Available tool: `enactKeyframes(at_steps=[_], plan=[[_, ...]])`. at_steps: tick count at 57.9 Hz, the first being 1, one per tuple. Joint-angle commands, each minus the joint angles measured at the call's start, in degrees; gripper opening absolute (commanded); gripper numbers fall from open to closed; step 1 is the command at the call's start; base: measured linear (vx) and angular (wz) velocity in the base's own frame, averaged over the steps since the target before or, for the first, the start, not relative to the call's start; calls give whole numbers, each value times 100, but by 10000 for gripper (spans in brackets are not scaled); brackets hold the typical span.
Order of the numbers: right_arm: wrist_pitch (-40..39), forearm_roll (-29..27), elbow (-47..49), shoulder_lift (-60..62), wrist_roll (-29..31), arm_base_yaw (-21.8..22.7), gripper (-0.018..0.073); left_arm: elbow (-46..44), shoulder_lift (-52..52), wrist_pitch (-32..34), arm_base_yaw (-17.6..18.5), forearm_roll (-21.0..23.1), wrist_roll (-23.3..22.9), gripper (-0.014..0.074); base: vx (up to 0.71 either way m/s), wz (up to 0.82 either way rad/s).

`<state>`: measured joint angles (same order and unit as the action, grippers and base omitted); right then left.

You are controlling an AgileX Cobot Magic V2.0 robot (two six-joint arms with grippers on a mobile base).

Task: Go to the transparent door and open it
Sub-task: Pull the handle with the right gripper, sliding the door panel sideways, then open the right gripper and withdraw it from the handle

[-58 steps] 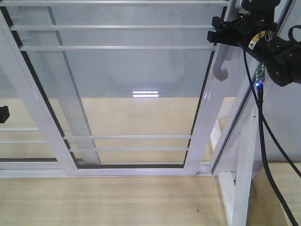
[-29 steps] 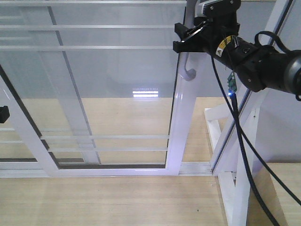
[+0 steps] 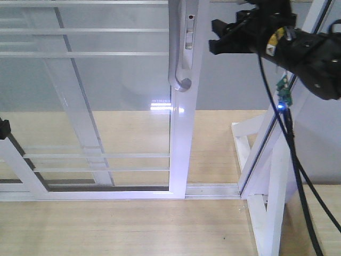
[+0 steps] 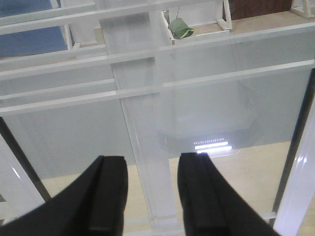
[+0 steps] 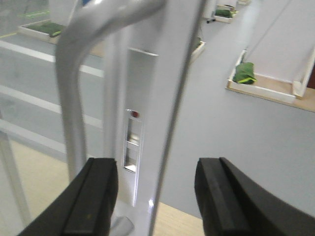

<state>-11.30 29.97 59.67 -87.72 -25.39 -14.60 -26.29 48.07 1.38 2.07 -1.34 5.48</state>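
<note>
- While the right pincer (image 3: 215, 38) hangs with its fingers spread wide and nothing between them, the transparent door (image 3: 184, 138) stands just to its left, apart from it.
- The door's long axis runs upright; thin white bars (image 3: 106, 30) cross it level, and its handled edge faces the right pincer.
- The curved handle (image 3: 176, 53) follows that edge along its upper part with its lower end hooked, and the small lock (image 3: 188, 40) sits beside it, level with the pincer.
- From the right wrist, the handle and lock show beyond the gap between the two black fingers (image 5: 93, 196); the handle is blurred.
- The left pincer (image 4: 150, 196) is also wide, holds nothing and faces the door's glass. In the front view only a black sliver of it shows at the left edge.
- The door's top and left part are cut off by the picture edges.
- A second white-framed panel (image 3: 74, 106) shows through the glass, hard to separate from the door's own bars.
</note>
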Motion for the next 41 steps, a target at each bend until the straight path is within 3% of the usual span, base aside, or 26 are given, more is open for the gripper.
enactKeyframes(at_steps=[1,13,20,30,41], plan=[[-38,-63,-500,869,-165,319,427,-197,-14,622,31,16,-43,395,0,0],[561,-14,-2013,2434,-154,1096,427,-197,48,683,31,16,-43,395,0,0],[1243,-14,-2332,3217,-143,1201,427,-197,280,727,129,16,-43,397,0,0],[2036,-14,-2368,3828,-71,1196,427,-197,915,1458,691,16,-49,410,0,0],[2181,-14,-2368,3902,-71,1196,427,-440,1918,2440,1281,16,-49,420,0,0]])
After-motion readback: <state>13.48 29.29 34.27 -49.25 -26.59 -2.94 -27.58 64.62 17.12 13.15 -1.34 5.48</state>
